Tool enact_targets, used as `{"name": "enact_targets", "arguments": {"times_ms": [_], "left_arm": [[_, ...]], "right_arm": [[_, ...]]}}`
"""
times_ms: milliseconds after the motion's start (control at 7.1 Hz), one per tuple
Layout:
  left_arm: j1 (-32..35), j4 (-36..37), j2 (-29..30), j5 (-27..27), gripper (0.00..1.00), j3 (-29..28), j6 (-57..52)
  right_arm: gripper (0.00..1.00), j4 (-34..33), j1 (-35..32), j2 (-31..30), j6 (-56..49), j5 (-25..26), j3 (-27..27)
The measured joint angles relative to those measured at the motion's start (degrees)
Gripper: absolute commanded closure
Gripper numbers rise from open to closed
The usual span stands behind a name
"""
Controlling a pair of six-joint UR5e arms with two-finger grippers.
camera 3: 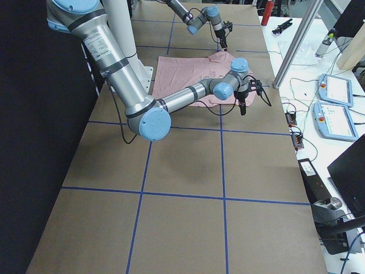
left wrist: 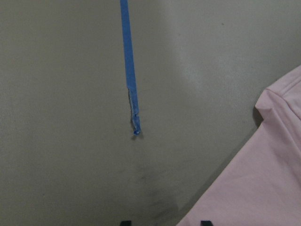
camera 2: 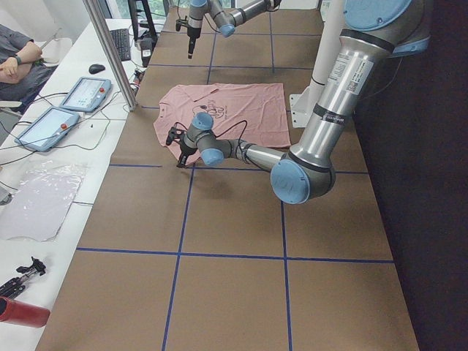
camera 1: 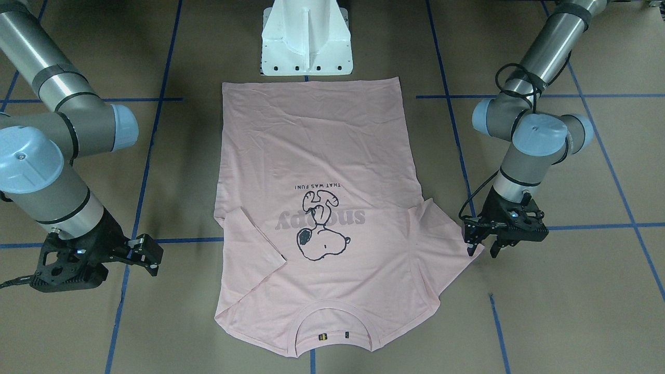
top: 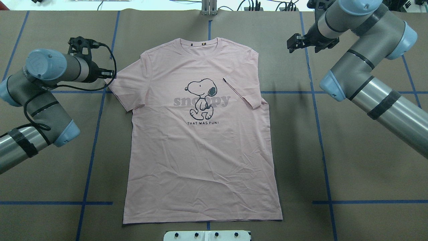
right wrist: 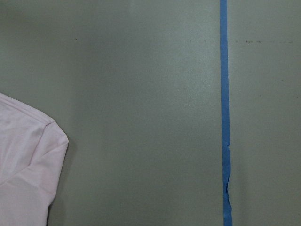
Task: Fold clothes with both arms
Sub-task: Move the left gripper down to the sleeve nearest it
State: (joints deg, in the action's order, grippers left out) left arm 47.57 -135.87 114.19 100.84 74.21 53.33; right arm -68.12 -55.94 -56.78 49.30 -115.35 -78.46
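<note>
Brown paper covers the counter (top: pixel 367 167), which is divided into large squares by blue tape lines (top: pixel 90 157). A white pedestal (camera 1: pixel 306 41) stands at the near edge, on the robot's side. The pale pink T-shirt (top: pixel 200 160) lies flat at the centre of the counter, print side up. Its hem lies just beside the pedestal and its ribbed collar (top: pixel 203 42) is at the far end. The Snoopy drawing (top: pixel 202 98) and the grey lettering sit across the chest. The left sleeve (top: pixel 122 87) is spread outward. The right sleeve (top: pixel 245 93) is folded inward over the chest. The left hand (camera 1: pixel 481 251) points downward at the outer edge of the left sleeve, low over the counter. Its jaws are apart by a moderate gap. In the left wrist view the sleeve edge lies between the two fingertips, but contact with the cloth cannot be confirmed. The right hand (top: pixel 294 43) is positioned off the shirt's right shoulder, near the far corner and clear of the cloth. Its jaws are spread apart and nothing is between them. The right wrist view shows only the shoulder corner of the shirt and one tape line. At the far left, beyond the counter, a white bench (camera 2: pixel 44 190) carries two tablet-style pendants (camera 2: pixel 84 93), and a seated person's arm (camera 2: pixel 14 62) is visible.
</note>
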Motion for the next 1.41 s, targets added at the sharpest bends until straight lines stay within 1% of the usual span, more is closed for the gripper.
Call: {"name": "enact_targets", "arguments": {"times_ms": [282,563,704,845,1126,1408], "left_arm": [[-0.23,-0.02,-0.32,0.05,0.58,0.04,-0.02],[-0.69,-0.01,-0.39,0.06,0.64,0.04,0.21],[-0.92,-0.01,-0.42,0.06,0.80,0.03,0.26],[-1.02,0.00,-0.42,0.09,1.00,0.06,0.30],[-1.07,0.04,-0.43,0.24,1.00,0.61,0.01],[-1.10,1.27,-0.31,0.39,1.00,3.17,-0.19]], "right_arm": [[0.00,0.00,0.03,-0.13,-0.05,0.09,-0.02],[0.00,0.00,0.04,-0.14,-0.23,0.18,-0.03],[0.00,0.00,0.04,-0.15,-0.25,0.22,-0.03],[0.00,0.00,0.04,-0.15,-0.26,0.27,-0.03],[0.00,0.00,-0.01,-0.10,-0.26,0.28,-0.03],[0.00,-0.02,-0.03,-0.09,-0.26,0.23,-0.03]]}}
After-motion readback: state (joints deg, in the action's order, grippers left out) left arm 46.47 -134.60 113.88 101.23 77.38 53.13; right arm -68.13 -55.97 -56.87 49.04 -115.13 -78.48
